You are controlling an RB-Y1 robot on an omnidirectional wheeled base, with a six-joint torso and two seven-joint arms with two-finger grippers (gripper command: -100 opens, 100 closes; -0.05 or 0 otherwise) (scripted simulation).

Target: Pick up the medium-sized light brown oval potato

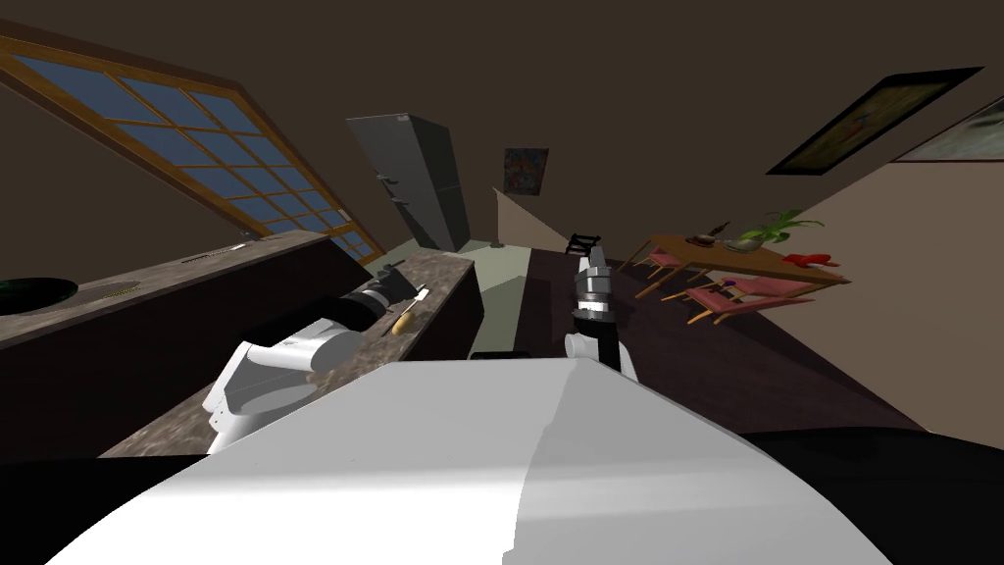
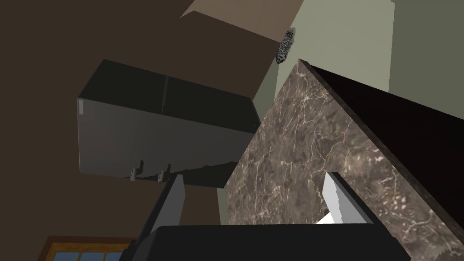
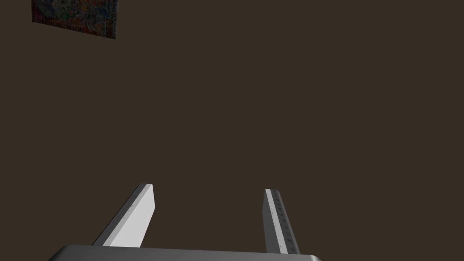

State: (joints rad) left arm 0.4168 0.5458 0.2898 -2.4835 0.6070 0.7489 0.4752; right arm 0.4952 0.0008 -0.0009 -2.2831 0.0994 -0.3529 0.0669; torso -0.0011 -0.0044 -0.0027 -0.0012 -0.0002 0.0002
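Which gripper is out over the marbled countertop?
The left gripper, open over the brown marbled countertop; the right gripper, also open, stands clear of it.

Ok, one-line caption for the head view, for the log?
Left gripper, open, over the marble counter near the potato; right gripper, open, raised ahead.

The potato point(image 1: 400, 323) on the counter point(image 1: 446, 280) is showing too small to judge its shape. The things sitting on the dining table point(image 1: 784, 263) include a green plant.
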